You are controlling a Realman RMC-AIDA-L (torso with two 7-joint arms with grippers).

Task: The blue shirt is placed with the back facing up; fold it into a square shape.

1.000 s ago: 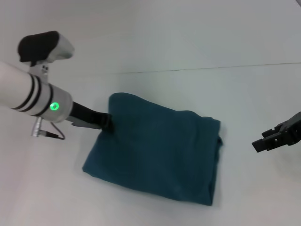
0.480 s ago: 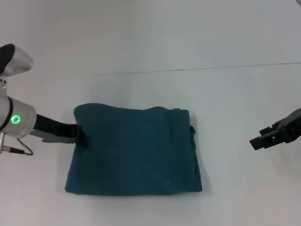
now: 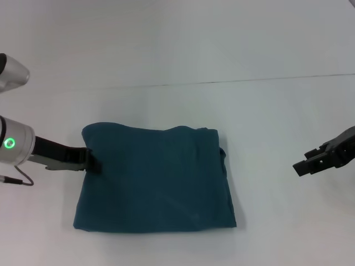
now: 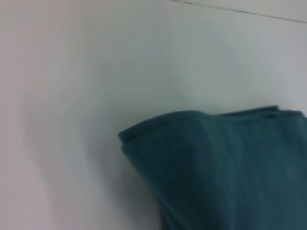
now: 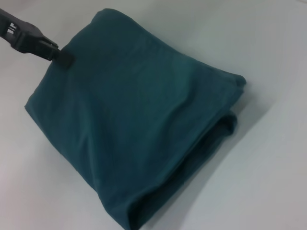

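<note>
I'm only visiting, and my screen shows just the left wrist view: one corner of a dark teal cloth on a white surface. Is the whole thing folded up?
Observer: Yes. The head view shows the dark teal-blue cotton shirt lying as a roughly square folded bundle on the white table.
Operator: Where is the arm carrying my camera?
Observer: The left gripper is at the shirt's left edge, near the far corner, pinching the cloth.
Operator: And the other arm?
Observer: The right gripper hangs off to the right, well apart from the shirt.
Operator: Is the fold tidy?
Observer: Mostly. The right wrist view shows layers stacked at the right edge, with a lower one sticking out a little.
</note>
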